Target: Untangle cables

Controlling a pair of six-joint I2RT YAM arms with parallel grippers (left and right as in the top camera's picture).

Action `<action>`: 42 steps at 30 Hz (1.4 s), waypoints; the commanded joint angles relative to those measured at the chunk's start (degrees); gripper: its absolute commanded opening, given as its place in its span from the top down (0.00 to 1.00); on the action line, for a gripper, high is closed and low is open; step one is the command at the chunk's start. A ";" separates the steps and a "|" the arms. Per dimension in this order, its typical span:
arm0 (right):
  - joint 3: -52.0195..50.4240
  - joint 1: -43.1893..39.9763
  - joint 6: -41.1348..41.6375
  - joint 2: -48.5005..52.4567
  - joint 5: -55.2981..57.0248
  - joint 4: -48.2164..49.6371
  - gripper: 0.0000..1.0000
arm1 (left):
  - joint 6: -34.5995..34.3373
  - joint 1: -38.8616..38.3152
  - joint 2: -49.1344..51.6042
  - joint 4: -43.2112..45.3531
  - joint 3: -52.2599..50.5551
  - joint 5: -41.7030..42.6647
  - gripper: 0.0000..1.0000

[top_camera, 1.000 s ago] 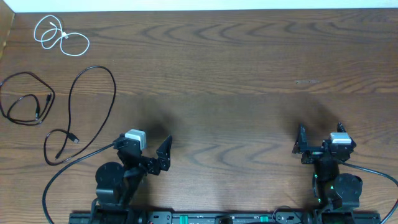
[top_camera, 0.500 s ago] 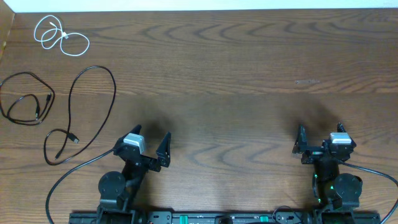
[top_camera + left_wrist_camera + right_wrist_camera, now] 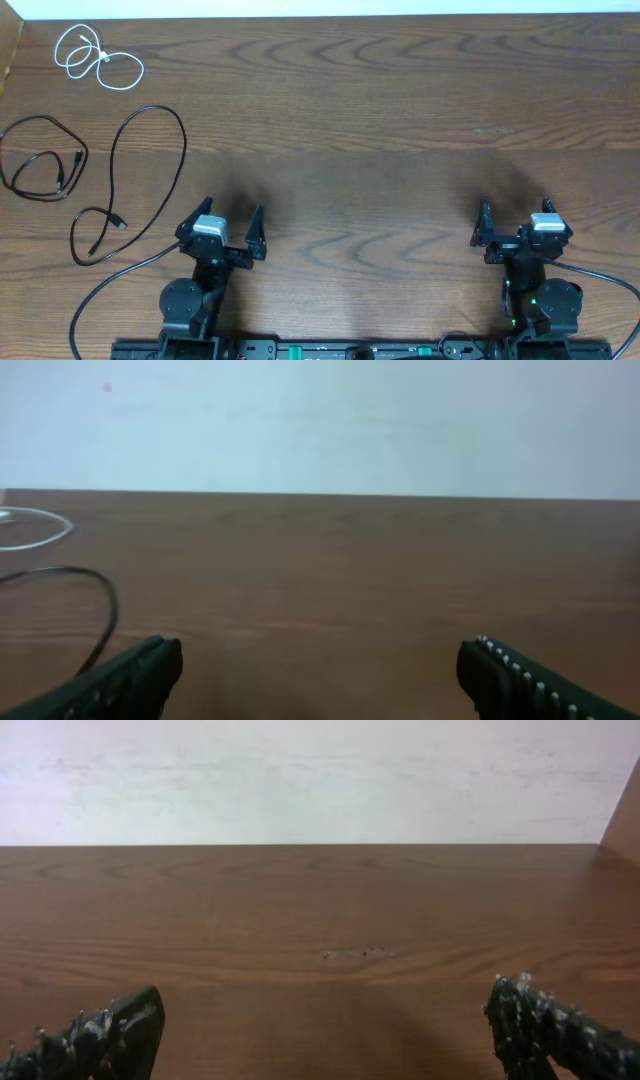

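l gripper [image 3: 231, 213] and r gripper [image 3: 514, 216]: fingers wide open, holding nothing. l wrist has swung round to face fwd since a sec ago. white cable [image 3: 100, 62], coiled black cable [image 3: 80, 157] and long black cable [image 3: 183, 140] lie apart at far left, unmoved, so prob done.

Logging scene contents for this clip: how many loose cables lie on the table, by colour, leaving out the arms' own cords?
White cable: 1
Black cables: 2
Total: 3
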 commanded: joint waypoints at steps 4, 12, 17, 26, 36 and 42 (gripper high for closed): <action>-0.26 -0.17 -0.09 -0.31 0.09 -0.09 0.01 | 1.86 0.31 -0.52 -4.35 -0.24 -4.81 0.07; -0.26 -0.17 -0.07 -0.31 0.09 -0.09 0.01 | -1.64 2.19 -0.52 -4.57 -0.26 -6.56 0.07; -0.26 -0.17 -0.07 -0.31 0.09 -0.09 0.01 | -1.22 2.38 -0.52 -4.61 -0.26 -6.73 0.07; -0.26 -0.17 -0.07 -0.31 0.09 -0.09 0.01 | 1.01 2.38 -0.52 -4.59 -0.26 -6.08 0.07; -0.26 -0.17 -0.07 -0.31 0.09 -0.09 0.01 | 0.96 2.38 -0.52 -4.57 -0.24 -6.08 0.07; -0.26 -0.17 -0.07 -0.31 0.09 -0.09 0.01 | 0.96 2.38 -0.52 -4.37 -0.26 -6.10 0.07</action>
